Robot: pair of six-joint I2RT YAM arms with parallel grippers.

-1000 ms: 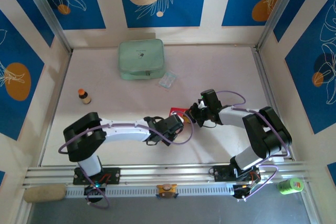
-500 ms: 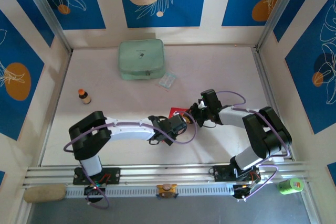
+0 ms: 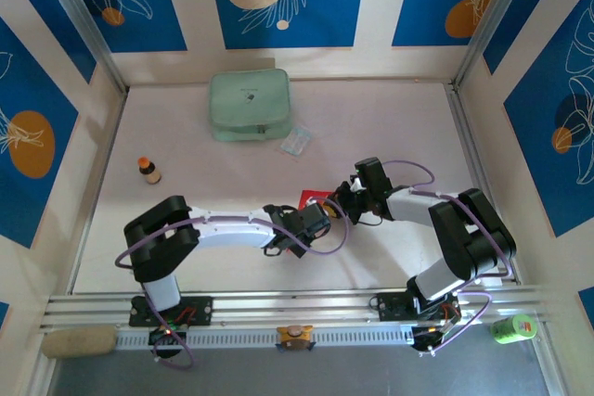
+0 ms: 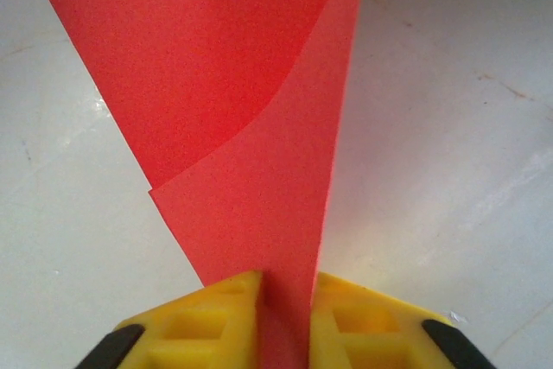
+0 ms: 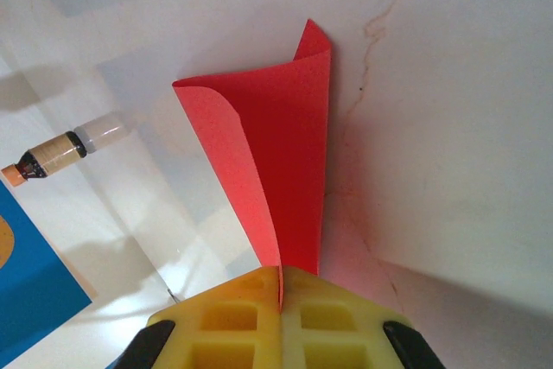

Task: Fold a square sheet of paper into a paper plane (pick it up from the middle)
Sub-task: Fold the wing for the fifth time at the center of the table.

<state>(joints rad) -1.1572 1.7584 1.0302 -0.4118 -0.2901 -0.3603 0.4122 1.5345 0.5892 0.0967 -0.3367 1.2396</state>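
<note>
Red paper (image 3: pixel 314 198) pinched at one end, middle of the bench (image 3: pixel 204 187).
Left fingers (image 4: pixel 233 308) stand part open around one end of the folded paper, right fingers (image 5: pixel 251 300) clamp the other. The green pouch (image 3: pixel 249 105) at the back is closed, contents hidden; a clear packet (image 3: pixel 296 142) lies just beside it.

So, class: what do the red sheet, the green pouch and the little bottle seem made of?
The square sheet of paper: thin matte paper, curling and folding softly without gloss. The pouch: probably soft fabric, with a zip seam; too small to be sure. The bottle: dark plastic or glass, orange cap, tan label.
</note>
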